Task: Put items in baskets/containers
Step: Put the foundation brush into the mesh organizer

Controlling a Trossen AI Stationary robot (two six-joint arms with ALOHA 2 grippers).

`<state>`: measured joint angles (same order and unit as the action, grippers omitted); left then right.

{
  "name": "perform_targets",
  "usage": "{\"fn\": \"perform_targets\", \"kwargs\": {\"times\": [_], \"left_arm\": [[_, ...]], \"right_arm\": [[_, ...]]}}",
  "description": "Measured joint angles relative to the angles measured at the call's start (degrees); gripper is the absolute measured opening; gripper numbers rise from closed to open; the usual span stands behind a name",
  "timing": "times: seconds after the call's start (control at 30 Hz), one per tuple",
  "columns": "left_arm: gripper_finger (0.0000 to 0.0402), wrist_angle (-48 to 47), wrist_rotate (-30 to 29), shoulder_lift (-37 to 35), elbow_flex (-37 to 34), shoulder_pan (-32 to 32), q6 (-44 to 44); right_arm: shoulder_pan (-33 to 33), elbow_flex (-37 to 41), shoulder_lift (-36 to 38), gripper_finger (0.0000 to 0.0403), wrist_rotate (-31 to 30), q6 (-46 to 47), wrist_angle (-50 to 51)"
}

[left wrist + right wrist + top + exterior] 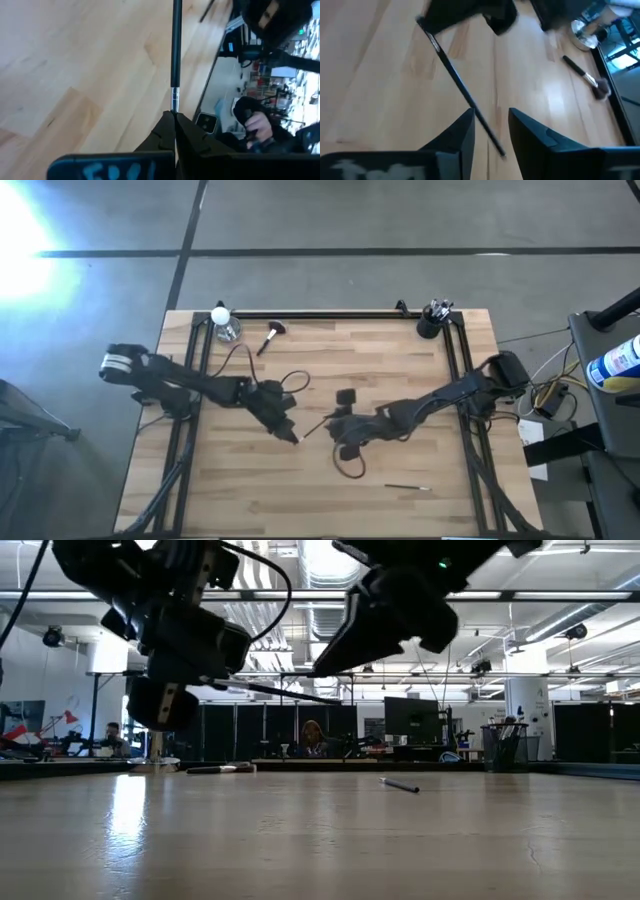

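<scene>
A thin brush [175,45] hangs in the air above the middle of the bench [330,495], passing from one arm to the other. The left gripper [290,435] has its fingers [167,131] clenched on one end of it. From there the long axis runs rightward, roughly level with the bench top in the low view, so the free end points at the right arm. The right gripper [490,132] sits at that free end with its fingers [462,131] released, one on each side of the shaft and not pinching it. The brush therefore seems carried by the left arm alone.

The black cup [430,326], already holding several brushes, stands at the far right corner of the bench, well apart from both grippers and nearer the right arm. The coming move turns on that: the right arm would have to carry the brush across to the right and far, and tip its axis upright over the cup.

Another thin brush [408,487] lies near the front right, and the fluffy brush [270,338] lies far left, beside a round glass object [224,326]
</scene>
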<state>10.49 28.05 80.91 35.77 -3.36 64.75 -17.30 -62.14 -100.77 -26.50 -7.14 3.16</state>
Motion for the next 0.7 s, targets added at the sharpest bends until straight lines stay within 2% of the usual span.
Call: {"fn": "perform_targets", "kwargs": {"times": [0.23, 0.37, 0.53, 0.7], "left_arm": [[0.0001, 2.79, 0.83, 0.87, 0.0, 2.03, 0.79], [0.0001, 3.06, 0.82, 0.47, 0.09, 2.54, 0.34], [0.0001, 2.99, 0.77, 0.47, 0.09, 2.62, -0.17], [0.0001, 3.0, 0.61, 0.47, 0.09, 2.85, -0.23]], "right_arm": [[-0.09, -13.61, -8.2, 0.0123, -0.07, -5.77, 15.45], [-0.22, -19.43, -11.96, 0.0123, -0.08, -7.27, 20.61], [-0.2, -24.45, -15.56, 0.0113, -0.46, -8.32, 23.39], [-0.22, -26.24, -16.49, 0.0087, -0.48, -8.5, 23.73]]}}
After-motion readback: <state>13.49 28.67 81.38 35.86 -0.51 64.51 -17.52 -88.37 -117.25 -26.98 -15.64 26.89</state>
